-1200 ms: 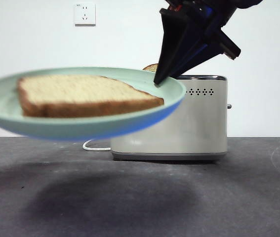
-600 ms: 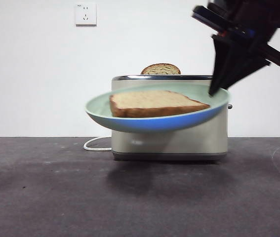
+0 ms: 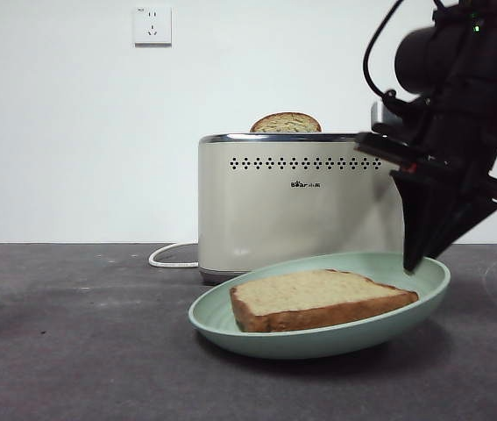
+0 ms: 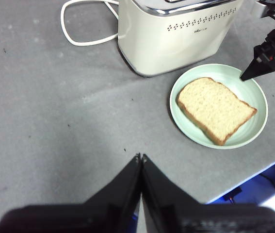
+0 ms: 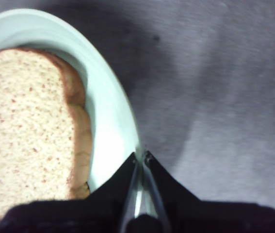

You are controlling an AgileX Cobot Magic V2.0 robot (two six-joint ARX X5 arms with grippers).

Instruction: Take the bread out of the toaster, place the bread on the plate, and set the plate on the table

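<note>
Right tool point(image 3: 413, 260) pinched on plate point(image 3: 336, 338) rim, far-right edge.
Plate held just above table point(image 3: 73, 351), just in front of toaster point(image 3: 292, 206); slightly tipped. Bread point(image 3: 318, 298) flat in plate. Second slice point(image 3: 286, 123) poking out of toaster slot. Left tool point(image 4: 140, 158) closed on nothing, hanging above bare table, well apart from plate.

1. The plate point(image 3: 428, 294) is held tilted just above the counter point(image 3: 73, 351), just in front of the toaster point(image 3: 292, 206) and towards its right end.
2. The bread point(image 3: 318, 298) lies flat in the plate.
3. A second slice point(image 3: 286, 123) stands in the toaster's top slot.
4. The cord point(image 3: 171, 256) lies on the counter left of the toaster.
5. The right gripper point(image 3: 412, 261) pinches the plate's right rim.
6. The left gripper point(image 4: 140, 158) hangs above bare counter, well apart from the plate.
</note>
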